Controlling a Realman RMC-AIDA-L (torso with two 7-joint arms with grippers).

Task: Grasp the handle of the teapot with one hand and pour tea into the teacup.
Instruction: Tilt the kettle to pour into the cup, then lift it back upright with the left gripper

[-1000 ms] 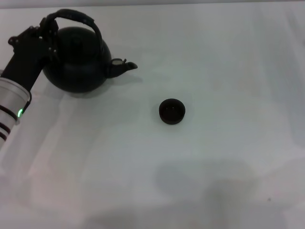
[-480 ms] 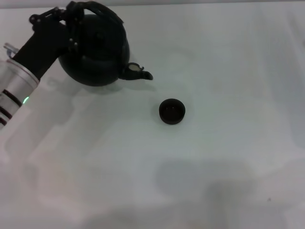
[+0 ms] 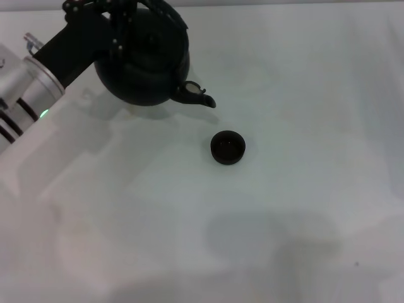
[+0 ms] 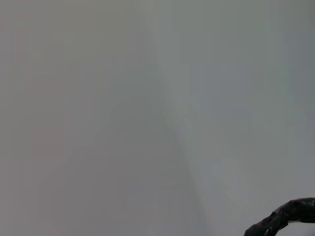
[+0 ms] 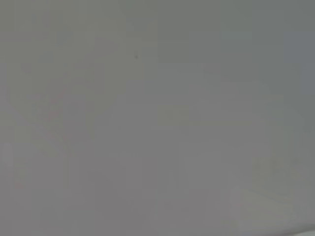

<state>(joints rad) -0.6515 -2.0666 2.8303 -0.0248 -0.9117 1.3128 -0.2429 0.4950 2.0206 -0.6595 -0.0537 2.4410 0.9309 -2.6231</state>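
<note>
The black round teapot [image 3: 148, 66] hangs in the air at the back left in the head view, its short spout [image 3: 199, 96] pointing right and down toward the teacup. My left gripper [image 3: 120, 9] is shut on the handle [image 3: 169, 12] at the pot's top. The small dark teacup [image 3: 227, 147] stands on the white table, a little right of and nearer than the spout tip. A dark curved piece, a bit of the handle [image 4: 283, 216], shows at the edge of the left wrist view. The right gripper is out of view.
The white table [image 3: 284, 221] spreads around the cup on all sides. A faint shadow lies on it near the front. The right wrist view shows only plain grey surface.
My left arm has lifted the teapot and carried it right, toward the cup. The spout has come closer to the teacup. The cup has not moved.
</note>
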